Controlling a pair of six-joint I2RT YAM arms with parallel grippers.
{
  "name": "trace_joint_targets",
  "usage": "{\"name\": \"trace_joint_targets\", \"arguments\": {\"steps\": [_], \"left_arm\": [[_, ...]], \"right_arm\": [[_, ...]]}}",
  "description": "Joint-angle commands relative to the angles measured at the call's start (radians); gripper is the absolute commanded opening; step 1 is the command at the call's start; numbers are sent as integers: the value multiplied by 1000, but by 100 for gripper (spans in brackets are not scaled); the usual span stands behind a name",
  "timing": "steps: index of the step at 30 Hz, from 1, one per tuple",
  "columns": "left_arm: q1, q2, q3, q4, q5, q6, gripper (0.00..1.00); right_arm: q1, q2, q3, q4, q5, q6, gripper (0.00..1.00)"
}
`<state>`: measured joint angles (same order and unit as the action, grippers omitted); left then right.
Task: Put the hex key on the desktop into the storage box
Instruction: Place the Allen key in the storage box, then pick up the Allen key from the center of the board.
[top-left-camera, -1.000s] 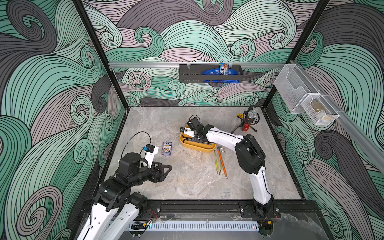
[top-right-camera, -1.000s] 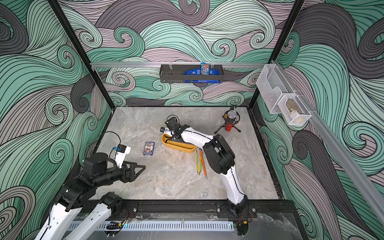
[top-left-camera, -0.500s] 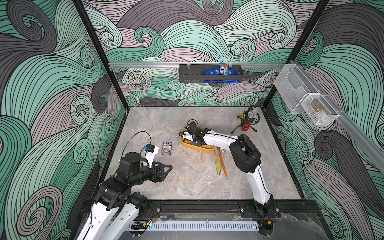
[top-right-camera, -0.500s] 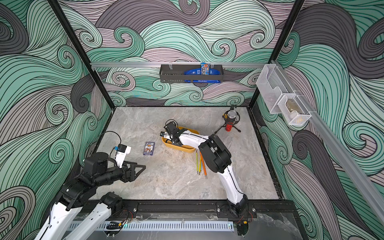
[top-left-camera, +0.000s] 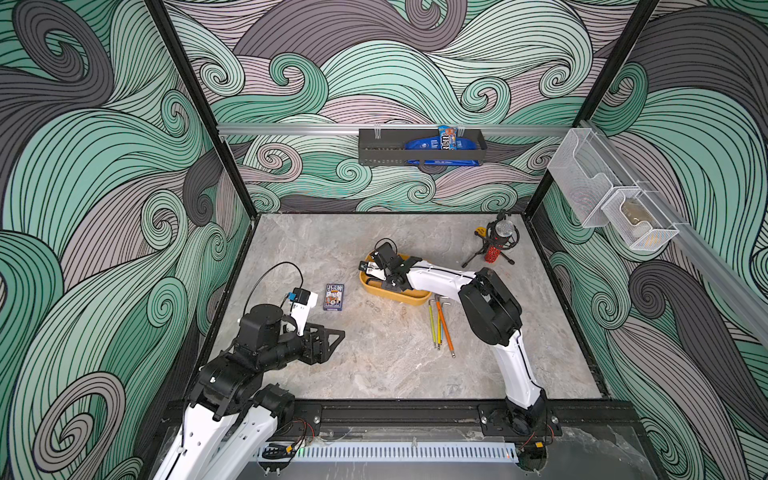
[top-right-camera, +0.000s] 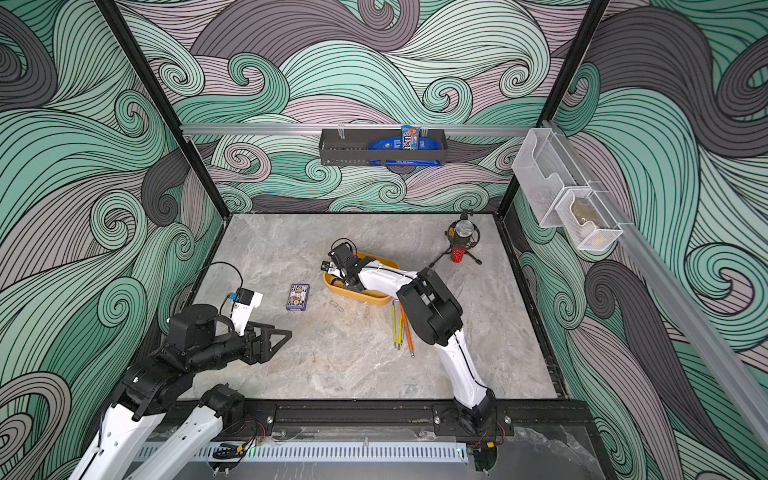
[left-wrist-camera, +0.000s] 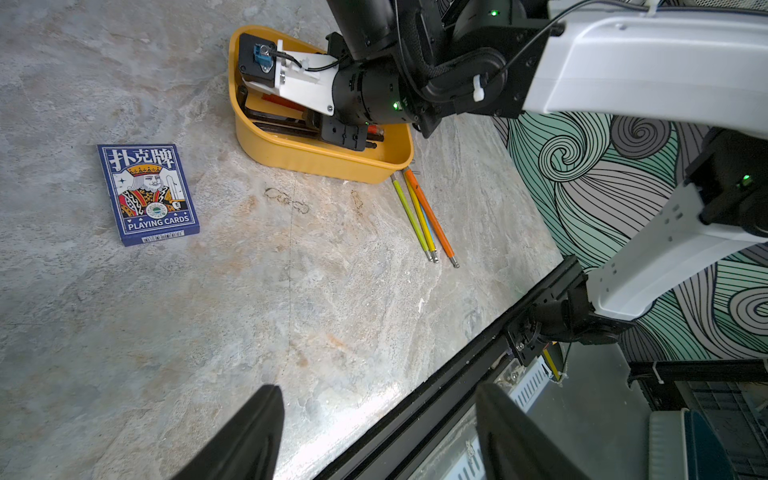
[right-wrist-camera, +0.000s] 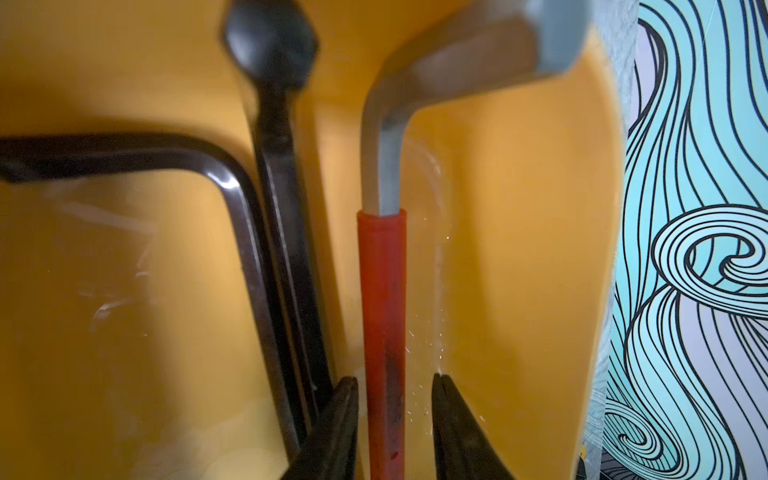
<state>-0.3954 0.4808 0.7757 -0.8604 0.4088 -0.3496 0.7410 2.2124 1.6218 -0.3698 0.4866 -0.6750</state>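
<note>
The yellow storage box (top-left-camera: 399, 296) (top-right-camera: 365, 296) (left-wrist-camera: 307, 162) sits mid-desktop (top-left-camera: 374, 365). My right gripper (top-left-camera: 376, 276) (top-right-camera: 338, 276) (right-wrist-camera: 395, 380) reaches down inside it. Its jaws are open, with a small gap on each side of a red-sleeved hex key (right-wrist-camera: 382, 291) lying on the box floor. Two black hex keys (right-wrist-camera: 245, 216) lie beside it in the box. Several colour-sleeved hex keys (top-left-camera: 444, 326) (top-right-camera: 406, 328) (left-wrist-camera: 428, 216) lie on the desktop just outside the box. My left gripper (top-left-camera: 338, 334) (top-right-camera: 286, 332) (left-wrist-camera: 376, 390) hovers open and empty near the front left.
A blue pack of playing cards (top-left-camera: 333, 296) (left-wrist-camera: 147, 193) lies left of the box. A small microphone on a tripod (top-left-camera: 494, 245) stands at the back right. A black wall rack (top-left-camera: 419, 147) and white mesh baskets (top-left-camera: 611, 199) hang on the walls.
My right gripper has sunk lower into the storage box, toward its left end, and its jaws now stand apart from the red hex key. The left arm has not moved.
</note>
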Motion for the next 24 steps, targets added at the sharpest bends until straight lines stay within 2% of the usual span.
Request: {"name": "trace_joint_targets", "arguments": {"steps": [1,12,24], "left_arm": [[-5,7,22,10,15,1,75],[-4,-1,20,15,15,-5,76],[-4,-7,30,6,8,0,76]], "right_arm": [[4,-38,16,5,-3,27,35],[1,-93,27,14,-77,137,40],[-48,-243,-22,49,-137,389,43]]}}
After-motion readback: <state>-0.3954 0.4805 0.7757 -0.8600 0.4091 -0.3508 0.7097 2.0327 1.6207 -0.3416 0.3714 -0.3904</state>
